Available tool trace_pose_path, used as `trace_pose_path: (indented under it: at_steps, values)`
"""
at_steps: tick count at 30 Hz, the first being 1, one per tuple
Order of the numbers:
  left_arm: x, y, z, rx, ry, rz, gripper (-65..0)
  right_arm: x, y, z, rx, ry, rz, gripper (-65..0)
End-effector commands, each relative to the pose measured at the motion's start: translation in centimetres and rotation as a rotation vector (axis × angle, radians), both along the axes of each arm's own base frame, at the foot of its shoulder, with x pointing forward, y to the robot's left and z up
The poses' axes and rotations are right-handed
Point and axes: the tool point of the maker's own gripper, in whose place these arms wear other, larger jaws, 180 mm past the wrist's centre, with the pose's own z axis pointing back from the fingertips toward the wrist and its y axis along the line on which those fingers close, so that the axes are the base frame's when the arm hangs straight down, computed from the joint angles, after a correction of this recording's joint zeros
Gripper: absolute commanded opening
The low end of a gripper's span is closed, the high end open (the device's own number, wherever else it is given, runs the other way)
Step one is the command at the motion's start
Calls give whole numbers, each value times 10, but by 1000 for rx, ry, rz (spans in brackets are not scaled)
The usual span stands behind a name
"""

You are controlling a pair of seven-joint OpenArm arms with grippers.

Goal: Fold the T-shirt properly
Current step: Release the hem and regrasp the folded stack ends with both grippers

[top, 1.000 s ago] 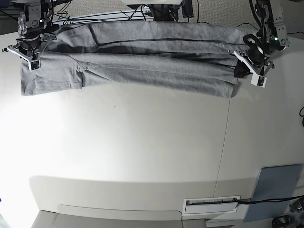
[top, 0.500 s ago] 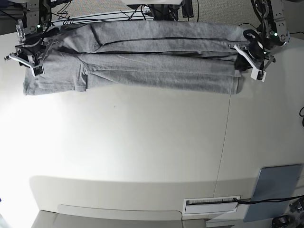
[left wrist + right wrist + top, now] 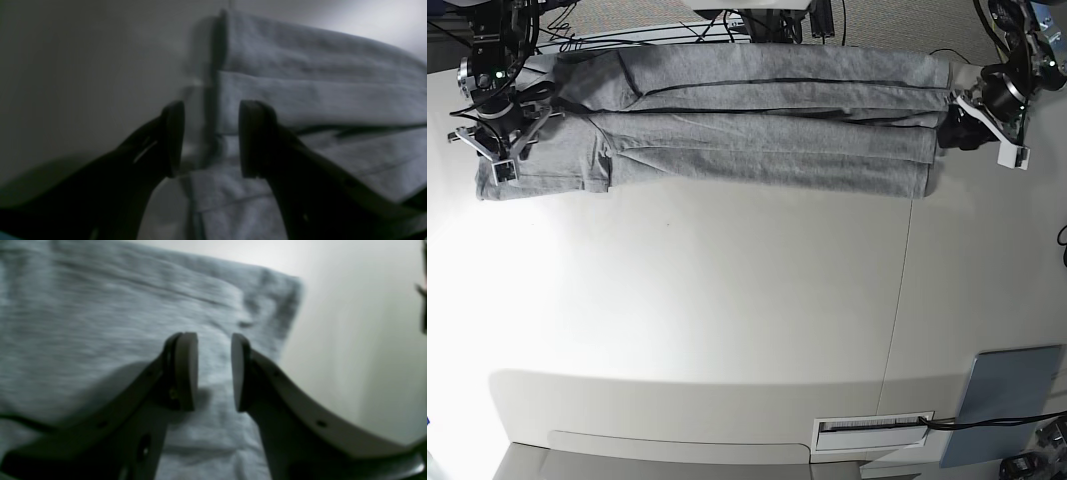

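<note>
**Both ends let go, shirt lying in a long band at the top of the frame**

You had the T-shirt [image 3: 757,125] stretched across the far part of the bench [image 3: 727,300], folded lengthwise into a narrow grey band. Its long axis ran left to right across the upper part of the base view, from near the upper left corner almost to the upper right.

The relation that mattered for your coming move was this: each arm stood at one end of that band. The right gripper [image 3: 489,150] sat over the sleeve end at the upper left of the base view, the cloth lying directly beneath its jaws in the right wrist view. The left gripper [image 3: 997,135] sat just off the opposite end at the upper right; in its wrist view the stacked edge of the shirt lay ahead and to the right of the jaws.

Both pairs of jaws were parted, with nothing pinched between them. The right gripper [image 3: 213,371] showed bare fabric through its gap, and the left gripper [image 3: 210,138] showed the shirt's edge and bench.

Neither arm was clearly nearer; I judged a crosswise fold would need one end carried along the band toward the other.
</note>
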Motion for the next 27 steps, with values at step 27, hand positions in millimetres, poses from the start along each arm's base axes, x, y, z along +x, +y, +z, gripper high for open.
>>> trace_pose_path:
  at_steps: [27]
  values:
    - [-21, 27, -19, 56, -80, 204, -374, 2, 29, -4, 137, 19, 62, -473]
